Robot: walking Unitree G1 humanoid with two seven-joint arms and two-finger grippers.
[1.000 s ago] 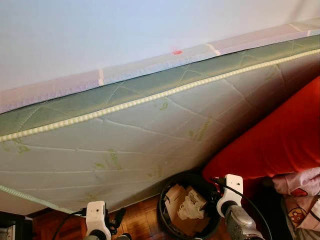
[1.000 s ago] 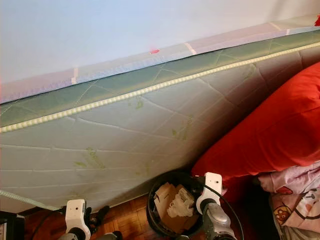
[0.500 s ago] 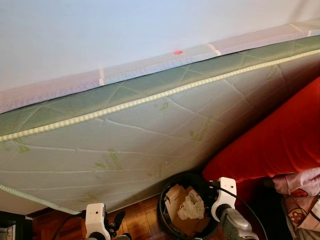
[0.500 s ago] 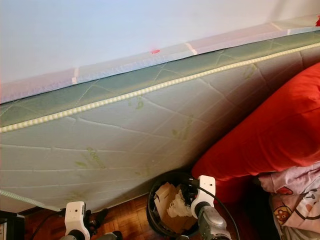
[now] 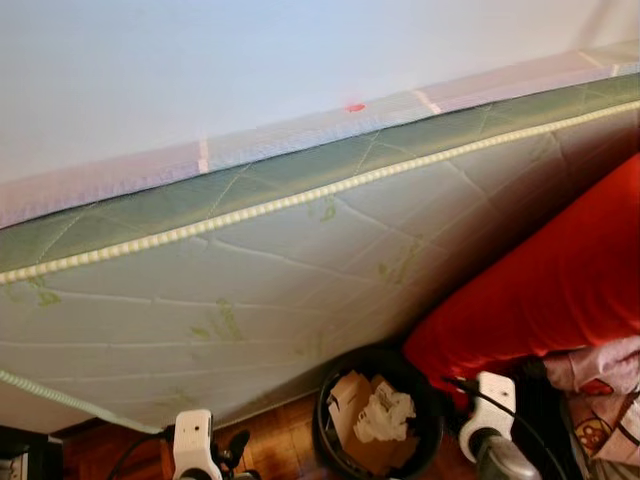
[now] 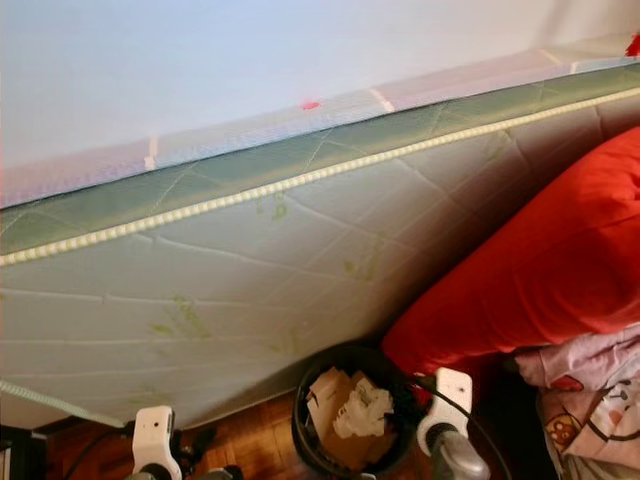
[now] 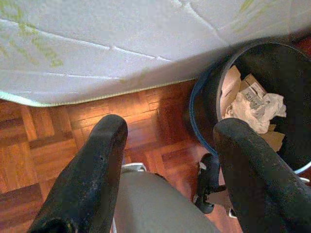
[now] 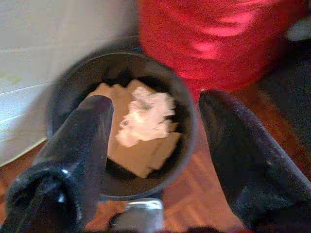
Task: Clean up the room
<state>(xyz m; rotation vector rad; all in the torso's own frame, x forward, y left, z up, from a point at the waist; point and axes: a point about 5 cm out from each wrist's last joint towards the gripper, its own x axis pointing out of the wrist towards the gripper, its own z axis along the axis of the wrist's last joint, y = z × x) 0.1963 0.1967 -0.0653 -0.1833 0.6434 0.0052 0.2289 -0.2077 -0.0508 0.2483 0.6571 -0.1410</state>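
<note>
Change: the right gripper (image 8: 153, 160) has drawn back from over the bin (image 5: 336, 385) toward the red cushion (image 5: 545, 290); half a second ago its wrist sat at the bin's rim
Meaning: likely the drop is done and this arm is clearing off for the next bit of litter
Right fingers: wide apart, nothing between them
Left gripper (image 7: 167, 165): low over the floor (image 7: 58, 126), fingers wide, empty
Trash: crumpled paper (image 5: 385, 412) and cardboard (image 8: 138, 160) lie inside the bin
Bin: stands on the floor, against the mattress (image 5: 250, 290) and just beside the cushion
Floor: reddish parquet
Room: mattress leaning on a pale wall (image 5: 250, 60); patterned pink cloth (image 5: 600, 400) at far right
</note>
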